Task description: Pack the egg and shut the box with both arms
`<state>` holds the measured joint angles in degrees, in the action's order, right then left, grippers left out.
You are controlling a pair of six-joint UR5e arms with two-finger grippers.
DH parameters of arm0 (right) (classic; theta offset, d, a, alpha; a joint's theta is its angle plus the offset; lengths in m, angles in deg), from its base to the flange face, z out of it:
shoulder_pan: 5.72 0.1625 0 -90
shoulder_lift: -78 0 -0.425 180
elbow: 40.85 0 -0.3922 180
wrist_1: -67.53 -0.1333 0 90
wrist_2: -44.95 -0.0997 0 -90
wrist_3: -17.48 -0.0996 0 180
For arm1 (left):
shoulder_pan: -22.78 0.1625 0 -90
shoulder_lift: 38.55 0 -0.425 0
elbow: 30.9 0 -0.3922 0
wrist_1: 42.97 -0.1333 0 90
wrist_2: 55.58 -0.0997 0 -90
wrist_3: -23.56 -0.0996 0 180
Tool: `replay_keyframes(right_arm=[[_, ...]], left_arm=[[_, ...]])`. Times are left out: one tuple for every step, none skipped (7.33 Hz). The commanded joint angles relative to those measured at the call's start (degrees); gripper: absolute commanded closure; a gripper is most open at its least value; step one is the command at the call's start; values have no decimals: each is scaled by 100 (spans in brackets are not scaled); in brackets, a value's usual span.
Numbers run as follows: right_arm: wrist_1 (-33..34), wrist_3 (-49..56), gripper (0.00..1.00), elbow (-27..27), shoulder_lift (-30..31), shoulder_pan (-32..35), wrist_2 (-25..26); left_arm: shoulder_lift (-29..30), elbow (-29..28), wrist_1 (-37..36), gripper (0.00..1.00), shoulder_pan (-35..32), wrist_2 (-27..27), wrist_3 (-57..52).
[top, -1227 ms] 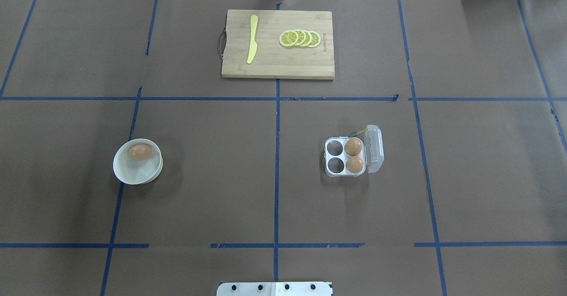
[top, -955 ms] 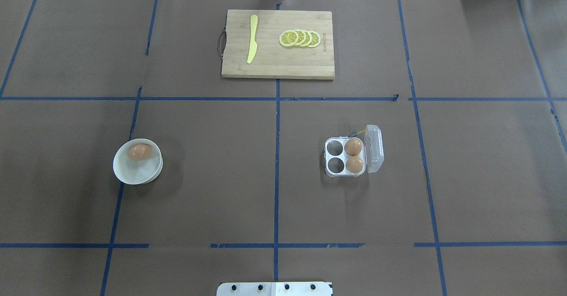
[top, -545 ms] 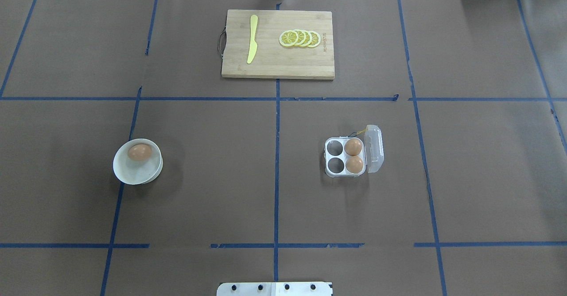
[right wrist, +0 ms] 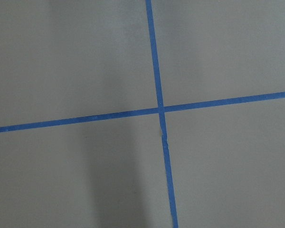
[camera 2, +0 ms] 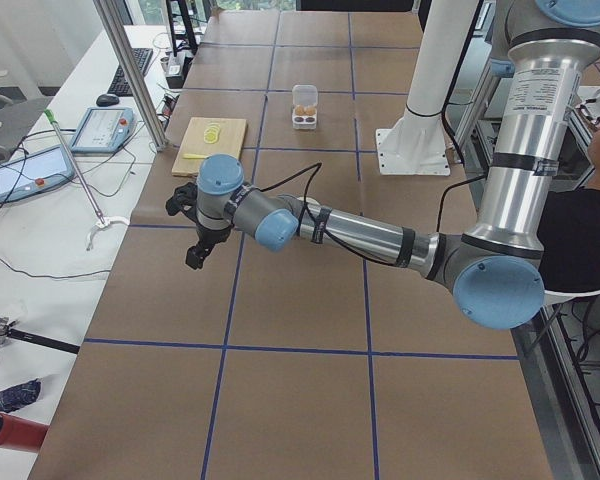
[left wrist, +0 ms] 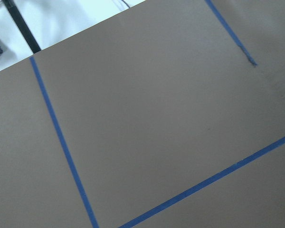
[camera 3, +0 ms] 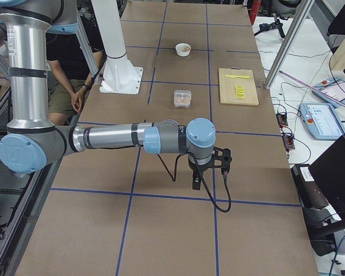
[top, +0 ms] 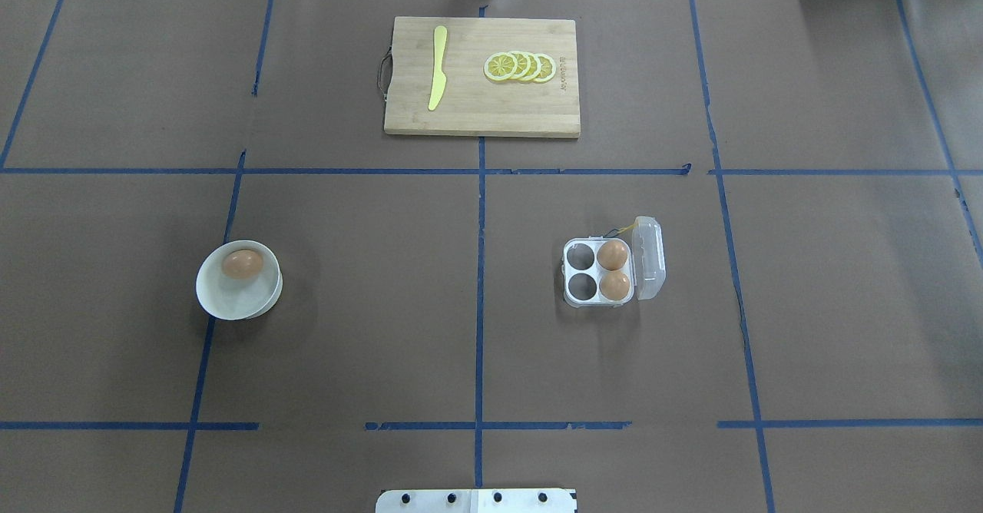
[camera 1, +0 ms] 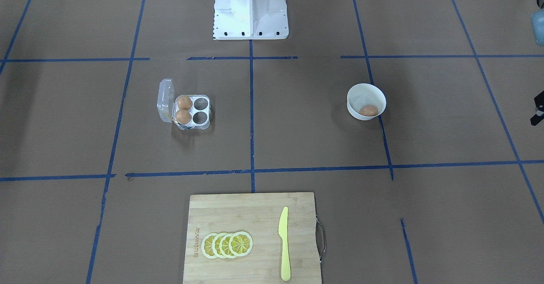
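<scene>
A tan egg (top: 243, 263) lies in a white bowl (top: 230, 298) on the table's left half. The clear egg box (top: 597, 302) sits right of centre, its lid (top: 649, 258) standing open on its right side. Two eggs (top: 612, 254) (top: 614, 285) fill its right cups; the two left cups are empty. My left gripper (camera 2: 194, 260) hangs over bare table far left of the bowl; only a black bit shows in the front-facing view (camera 1: 539, 110). My right gripper (camera 3: 196, 184) hangs far right of the box. Both are open.
A wooden cutting board (top: 480, 117) with a yellow knife (top: 437, 67) and lemon slices (top: 521, 67) lies at the far middle. The white pedestal base (camera 1: 250, 7) stands at the robot's edge. Both wrist views show only brown paper and blue tape lines, save for the table edge with white floor and a black bar beyond it in the left one.
</scene>
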<state>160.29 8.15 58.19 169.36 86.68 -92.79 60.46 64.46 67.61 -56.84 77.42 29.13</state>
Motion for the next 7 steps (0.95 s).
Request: replay_keyframes(right_arm=[[-20,10,0,-7,66,-3,-69],[-29,-16,0,10,118,-3,-78],[-29,-16,0,10,128,-3,-78],[-29,-16,0,2,128,-3,-78],[-29,-25,0,36,128,-3,-78],[-29,-25,0,37,128,-3,-78],[-29,-25,0,28,128,-3,-78]], left_arm=[[-47,567,-2,0,786,-89,1973],[-274,1050,7,0,1043,-99,3027],[-660,1759,-10,0,1489,-438,3725],[-777,2027,-37,0,1912,-607,4254],[-769,2039,-37,0,2507,-1009,5077],[-760,2065,-54,0,3262,-1874,5755],[-751,2004,-54,0,3600,-2040,6015]])
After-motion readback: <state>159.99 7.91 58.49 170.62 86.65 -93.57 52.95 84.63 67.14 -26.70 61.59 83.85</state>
